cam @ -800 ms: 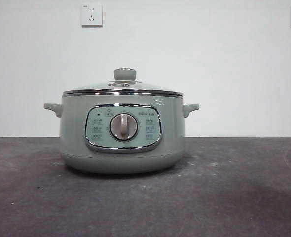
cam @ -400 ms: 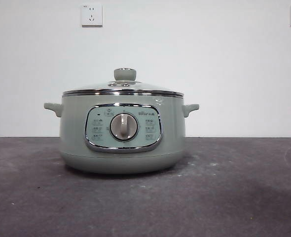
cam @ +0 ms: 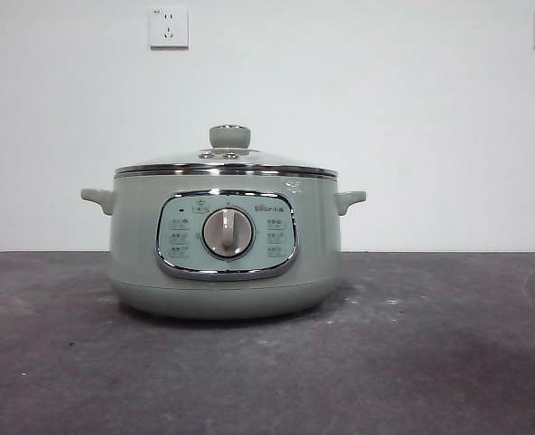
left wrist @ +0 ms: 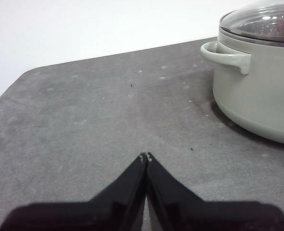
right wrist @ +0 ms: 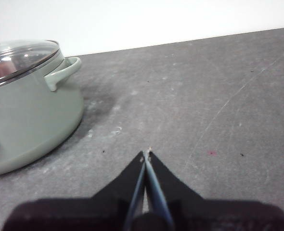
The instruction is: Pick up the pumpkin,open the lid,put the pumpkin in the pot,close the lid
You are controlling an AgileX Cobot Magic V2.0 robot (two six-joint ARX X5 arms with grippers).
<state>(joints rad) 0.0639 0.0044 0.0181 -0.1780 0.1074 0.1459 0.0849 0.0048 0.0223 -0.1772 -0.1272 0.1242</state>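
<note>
The pot stands upright on the dark grey bench, a little to one side of the middle in the front view, with its chrome-framed front panel and silver dial facing the camera. The lid sits flat on the pot's rim, closed, its chrome edge meeting the green wall all the way round, and its round sage-green knob points straight up. A small handle sticks out from each side of the pot. Through the glass of the lid, both wrist views show a faint reddish-orange tint inside the pot, but it is too blurred to say what it is; the pumpkin cannot be made out on the bench in any view.

The left end effector hovers low over bare bench, well apart from the pot, with its two black jaws pressed together at the tips and nothing between them. One side handle of the pot shows in its view. The right end effector hangs over bare bench on the pot's other side, also well clear of it, its jaws likewise pressed together and empty. Neither arm appears in the front view. Behind the bench is a plain white wall with two sockets high up
</note>
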